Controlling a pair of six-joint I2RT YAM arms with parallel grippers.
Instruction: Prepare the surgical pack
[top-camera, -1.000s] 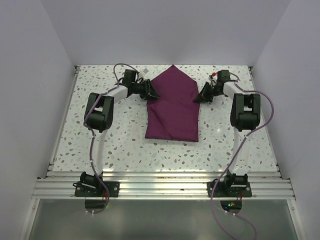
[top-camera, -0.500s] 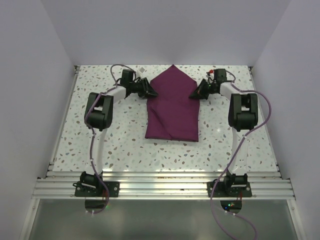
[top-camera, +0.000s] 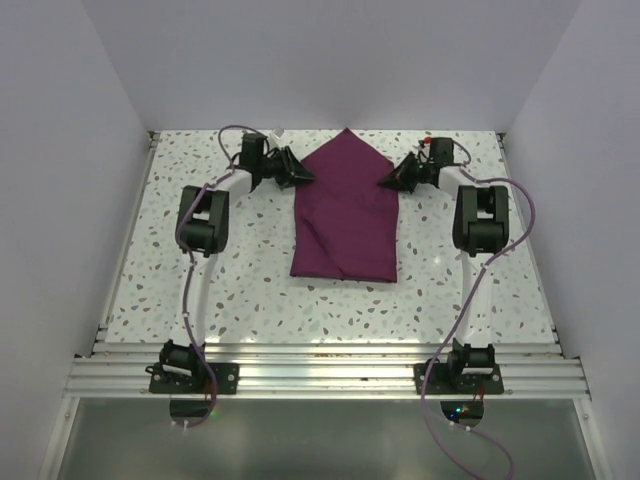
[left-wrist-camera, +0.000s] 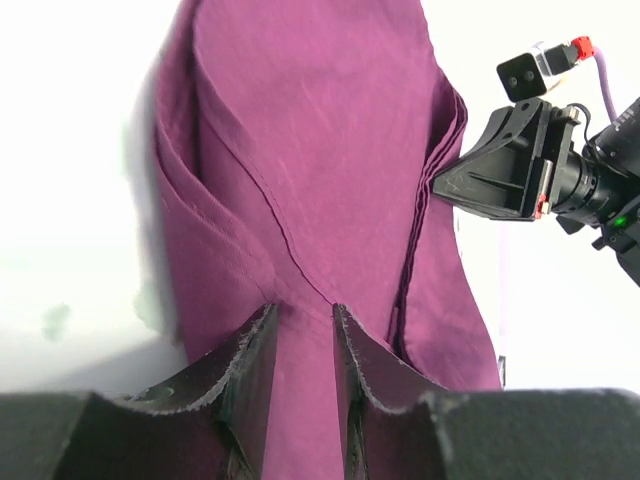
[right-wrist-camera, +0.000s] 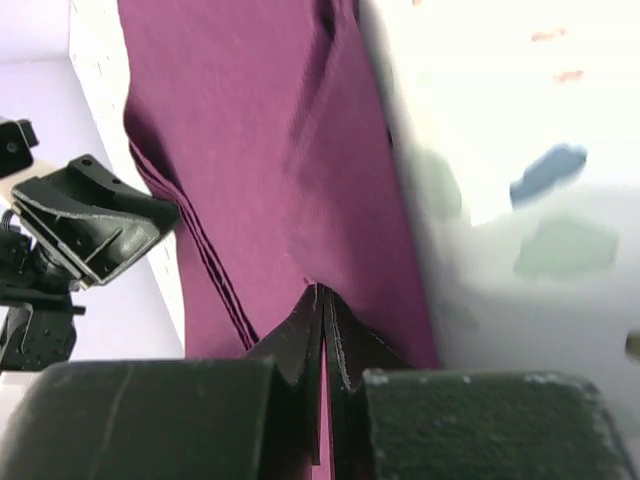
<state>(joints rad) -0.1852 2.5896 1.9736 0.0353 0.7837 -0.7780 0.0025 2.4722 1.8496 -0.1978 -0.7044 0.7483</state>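
Top external view: the deep purple-maroon folded fabric cloth (top-camera: 345, 215) lies flat on the white speckled table (top-camera: 250, 260), between my two pincers, with its pointed corner a little beyond them. My left pincer (top-camera: 303, 178) is at the left edge of the cloth, released, and a fold line of the cloth runs into the gap. My right pincer (top-camera: 386, 182) is at the right edge, clenched, with its tips touching the cloth. Whether they catch a fold, I cannot tell.
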